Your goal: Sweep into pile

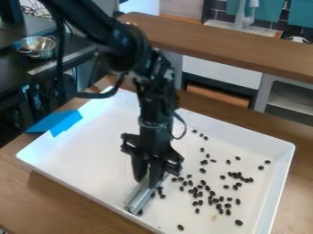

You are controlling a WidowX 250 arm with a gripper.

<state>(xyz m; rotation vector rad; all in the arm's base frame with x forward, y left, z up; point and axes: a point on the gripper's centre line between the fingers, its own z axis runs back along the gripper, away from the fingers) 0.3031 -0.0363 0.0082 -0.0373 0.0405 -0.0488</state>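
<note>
Gripper is over the white tray, clenched on a shiny bar, which slants down to the tray floor nr the front edge. Dark beans lie loose in the tray, mostly to the view's right of the bar, w/ a small clump amid the scatter & a few right beside the bar. Tray's on a wood table; blue piece at its L corner in view.

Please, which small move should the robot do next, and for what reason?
Probably the gripper should slide the silver tool a little toward the picture's right, low along the white tray: a few dark beans sit right beside the tool, and most of the others lie scattered farther on that side.
</note>
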